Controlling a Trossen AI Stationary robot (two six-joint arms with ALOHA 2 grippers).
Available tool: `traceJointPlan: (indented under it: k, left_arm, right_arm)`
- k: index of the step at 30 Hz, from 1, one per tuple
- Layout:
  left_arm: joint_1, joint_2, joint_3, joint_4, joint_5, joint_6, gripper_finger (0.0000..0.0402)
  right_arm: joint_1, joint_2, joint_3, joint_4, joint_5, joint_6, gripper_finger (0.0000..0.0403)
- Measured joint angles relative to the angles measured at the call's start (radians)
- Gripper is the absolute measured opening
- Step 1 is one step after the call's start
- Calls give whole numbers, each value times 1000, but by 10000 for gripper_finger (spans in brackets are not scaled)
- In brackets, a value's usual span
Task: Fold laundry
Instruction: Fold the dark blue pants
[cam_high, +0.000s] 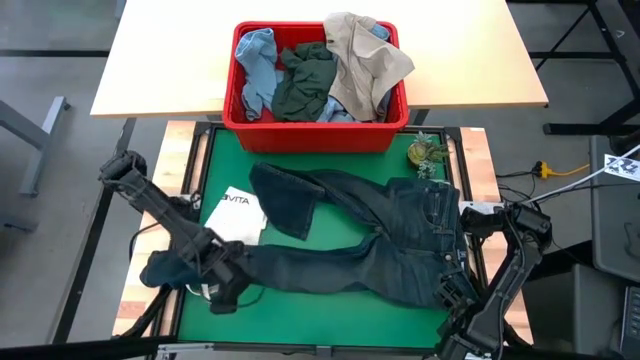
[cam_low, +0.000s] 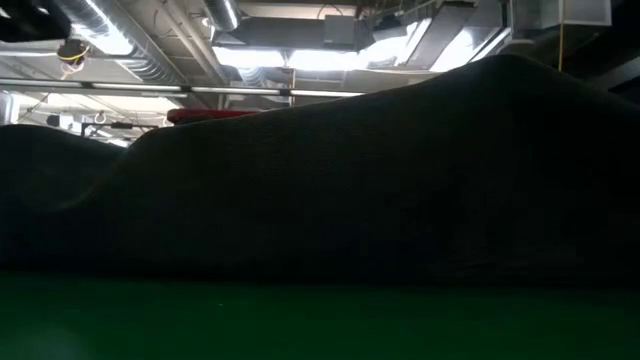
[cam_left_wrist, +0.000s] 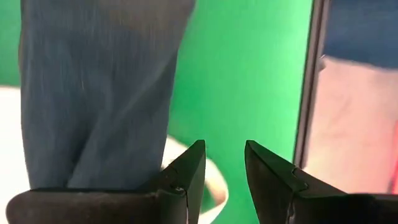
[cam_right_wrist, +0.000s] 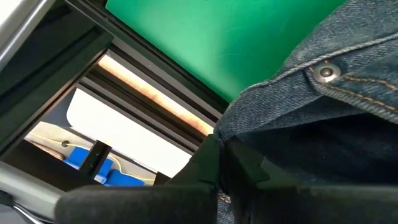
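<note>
Green mat (cam_high: 300, 305): navy jeans (cam_high: 380, 235) spread flat. Right gripper (cam_right_wrist: 219, 163) clamped on waistband; left gripper (cam_left_wrist: 224, 168), narrowly parted, empty beside 1 leg. Risk: waistband slipping free if pulled 1-sided.

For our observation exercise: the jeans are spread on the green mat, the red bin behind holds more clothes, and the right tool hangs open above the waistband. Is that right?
One detail is wrong. The right tool is not open above the waistband: the right wrist view shows it shut on the jeans at the waistband edge. The jeans do lie on the green mat, and the red bin holds more clothes.
</note>
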Motion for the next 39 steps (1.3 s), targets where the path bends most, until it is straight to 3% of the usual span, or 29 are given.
traceJointPlan:
  k: [8,14,21,39]
  left_arm:
    - [-130,0,0,-193,21,-191,108]
    - [-203,1,0,-206,-29,-206,108]
    - [-261,51,0,-207,-19,-204,108]
    - [-247,116,0,-263,-23,-359,113]
  right_arm:
    - [0,0,0,1,2,2,14]
    - [0,0,0,2,6,3,14]
    - [0,0,0,3,9,4,14]
    - [0,0,-1,5,14,7,14]
